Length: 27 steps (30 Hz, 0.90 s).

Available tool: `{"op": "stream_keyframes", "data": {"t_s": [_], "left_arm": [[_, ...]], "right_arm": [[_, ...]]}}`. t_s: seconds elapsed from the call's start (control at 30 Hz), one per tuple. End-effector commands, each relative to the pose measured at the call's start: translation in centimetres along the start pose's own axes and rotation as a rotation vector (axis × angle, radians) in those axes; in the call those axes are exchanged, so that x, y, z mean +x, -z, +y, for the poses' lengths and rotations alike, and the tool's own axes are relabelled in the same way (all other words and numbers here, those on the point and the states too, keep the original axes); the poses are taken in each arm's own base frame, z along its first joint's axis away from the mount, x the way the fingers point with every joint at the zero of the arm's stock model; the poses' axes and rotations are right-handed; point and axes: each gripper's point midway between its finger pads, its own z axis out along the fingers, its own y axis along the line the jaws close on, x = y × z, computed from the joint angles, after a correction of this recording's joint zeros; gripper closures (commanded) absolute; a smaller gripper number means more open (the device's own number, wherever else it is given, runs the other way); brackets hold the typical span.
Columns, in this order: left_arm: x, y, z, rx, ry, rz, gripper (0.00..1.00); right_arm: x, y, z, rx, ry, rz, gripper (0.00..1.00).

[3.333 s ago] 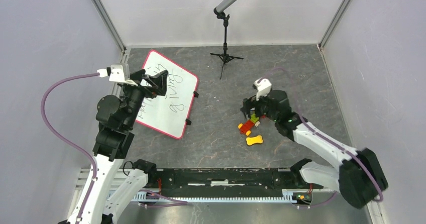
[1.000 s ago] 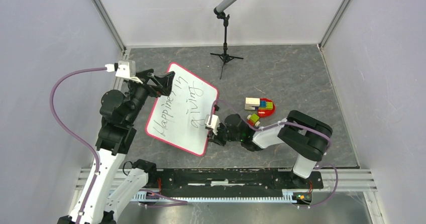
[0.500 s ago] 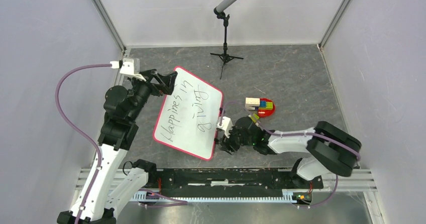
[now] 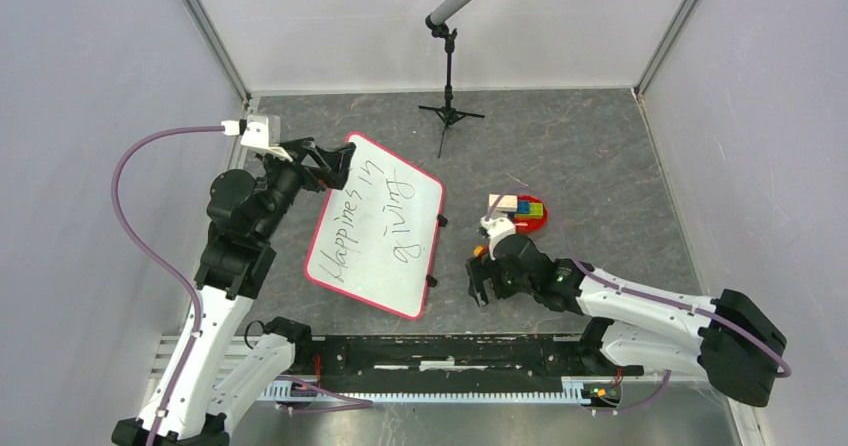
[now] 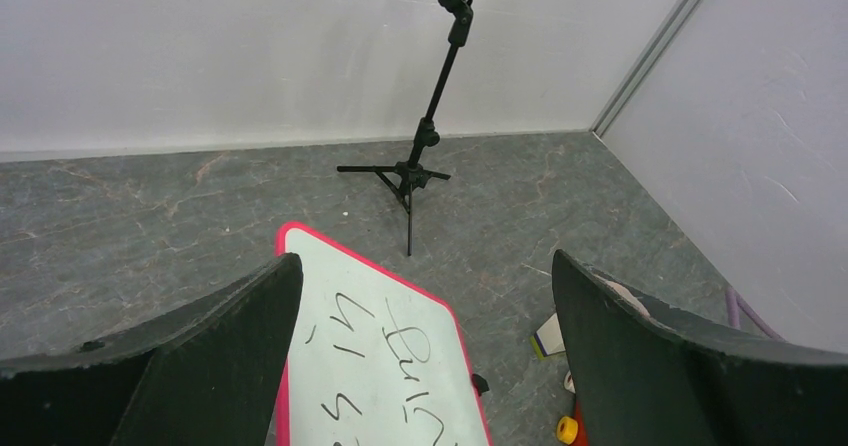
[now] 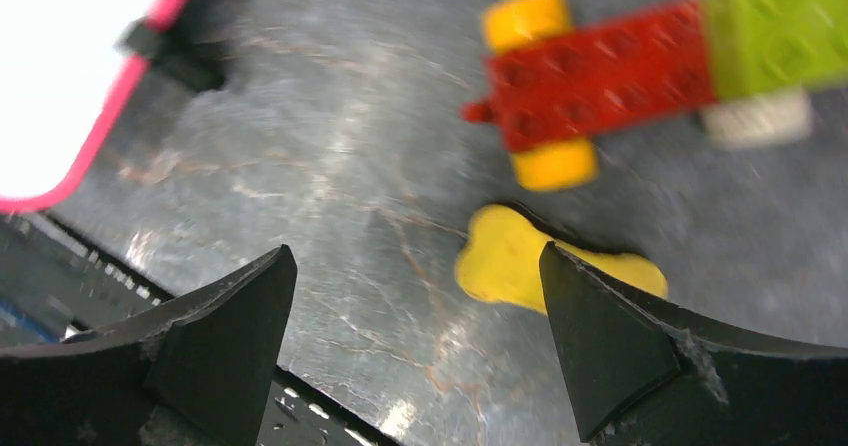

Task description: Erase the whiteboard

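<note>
The left gripper (image 4: 340, 166) points level with its fingers spread wide and nothing between them, high above the table. The right gripper (image 4: 482, 291) is also parted and empty. It is low over the table (image 4: 600, 146), right of the board's near right corner and apart from it. In its wrist view a yellow bone (image 6: 555, 266) lies on the table between the fingers, with a red brick (image 6: 600, 71) beyond.

The whiteboard lies flat, left of centre and turned at an angle, its pink frame on the grey surface. Black handwriting (image 4: 350, 231) runs along it in two lines, none of it wiped yet, so the task looks barely begun.

No arm holds anything to wipe with. A white block (image 4: 502, 203) sits beside a red dish (image 4: 533, 218) of bricks, right of the board; whether it is an eraser cannot be told. A microphone stand (image 4: 448, 114) is at the far side, well clear.

To do the step well, the right arm probably needs a wiper in a firm grip first, while the left presses the far corner so the board does not slide. Strokes should run along the lines of writing, flat and overlapping, and keep short of the edge clips.
</note>
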Motion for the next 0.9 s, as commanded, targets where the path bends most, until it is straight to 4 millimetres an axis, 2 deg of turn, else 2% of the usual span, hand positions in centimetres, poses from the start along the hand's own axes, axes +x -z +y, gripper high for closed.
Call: {"op": "stream_keyframes", "data": {"t_s": [0.0,0.07,0.23,0.3,0.43,0.63,0.77,0.87], "left_arm": [[-1.9,0.2,-0.4,-0.008,-0.003,-0.039,0.00],[-1.9,0.3,-0.5,-0.003,-0.005,-0.045,0.00],[-2.3,0.8,-0.4,-0.012,-0.009,-0.062,0.00],[-2.4,0.9,-0.4,-0.014,-0.010,-0.072,0.00],[-2.3,0.8,-0.3,-0.015,-0.004,-0.067,0.00],[-2.3,0.8,-0.5,-0.010,0.001,-0.068,0.00],[-2.2,0.7,-0.4,-0.014,0.000,-0.068,0.00],[-2.1,0.6,-0.2,-0.021,0.000,-0.064,0.00]], "right_arm": [[-0.2,1.8,-3.6,0.293,-0.415,-0.021,0.02],[-0.2,2.6,-4.4,0.375,-0.493,-0.013,0.02],[-1.1,4.8,-6.2,0.565,-0.550,0.006,0.02],[-1.4,4.6,-5.7,0.564,-0.567,0.029,0.02],[0.5,3.9,-4.5,0.548,-0.658,0.123,0.02],[1.6,2.7,-4.4,0.504,-0.737,0.111,0.02],[3.3,1.9,-4.1,0.471,-0.854,0.158,0.09],[3.3,1.6,-5.0,0.481,-0.920,0.129,0.12]]}}
